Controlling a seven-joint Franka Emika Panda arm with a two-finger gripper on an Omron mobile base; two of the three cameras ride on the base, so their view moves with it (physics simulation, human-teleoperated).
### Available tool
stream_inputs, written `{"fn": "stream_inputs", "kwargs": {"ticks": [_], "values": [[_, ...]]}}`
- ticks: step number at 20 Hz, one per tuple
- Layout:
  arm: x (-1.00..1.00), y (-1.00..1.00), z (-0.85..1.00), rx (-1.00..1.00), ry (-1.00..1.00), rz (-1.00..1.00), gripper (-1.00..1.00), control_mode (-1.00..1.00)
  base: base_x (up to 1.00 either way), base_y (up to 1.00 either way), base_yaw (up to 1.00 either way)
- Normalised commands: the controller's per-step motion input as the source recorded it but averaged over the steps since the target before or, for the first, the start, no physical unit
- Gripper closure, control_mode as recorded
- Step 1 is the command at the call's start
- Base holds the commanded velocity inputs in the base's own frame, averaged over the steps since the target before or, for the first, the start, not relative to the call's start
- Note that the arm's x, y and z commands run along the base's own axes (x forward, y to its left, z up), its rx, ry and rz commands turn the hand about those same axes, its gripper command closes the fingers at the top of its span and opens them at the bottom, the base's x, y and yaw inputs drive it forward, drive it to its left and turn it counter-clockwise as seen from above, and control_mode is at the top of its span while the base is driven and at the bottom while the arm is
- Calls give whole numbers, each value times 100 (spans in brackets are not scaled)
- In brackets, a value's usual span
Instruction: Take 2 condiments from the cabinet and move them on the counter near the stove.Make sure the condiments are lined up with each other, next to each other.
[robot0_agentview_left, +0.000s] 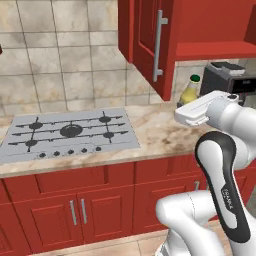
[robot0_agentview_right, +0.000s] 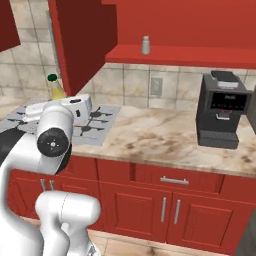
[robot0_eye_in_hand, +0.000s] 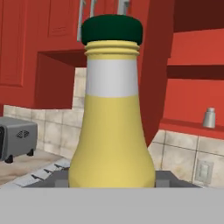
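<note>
Pincer (robot0_eye_in_hand: 112, 181) clamped on yellow bottle (robot0_eye_in_hand: 112, 131), upright.
Grey-white shaker (robot0_eye_in_hand: 209, 117) on cabinet shelf (robot0_eye_in_hand: 192, 127), well off to the pincer's side.

Flat, even rendered light, no glare. Soft shadow under the cabinet (robot0_agentview_right: 175, 30). Slightly pixelated, close bottle (robot0_eye_in_hand: 112, 131) stays sharp.

Small light lettering is being shown on the robot arm (robot0_agentview_left: 229, 196), at about five o'clock in the left base view. It cannot be read with certainty. No words are being displayed on the yellow bottle's white label band (robot0_eye_in_hand: 112, 78).
</note>
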Motion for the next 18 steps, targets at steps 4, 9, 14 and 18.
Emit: {"fn": "stream_inputs", "kwargs": {"ticks": [4, 9, 14, 18], "values": [[0, 0, 0, 0, 0, 0, 100, 100, -72, 46, 0], [0, 0, 0, 0, 0, 0, 100, 100, -24, 72, 0], [0, 0, 0, 0, 0, 0, 100, 100, 0, 95, 0], [0, 0, 0, 0, 0, 0, 100, 100, 0, 93, 0]]}}
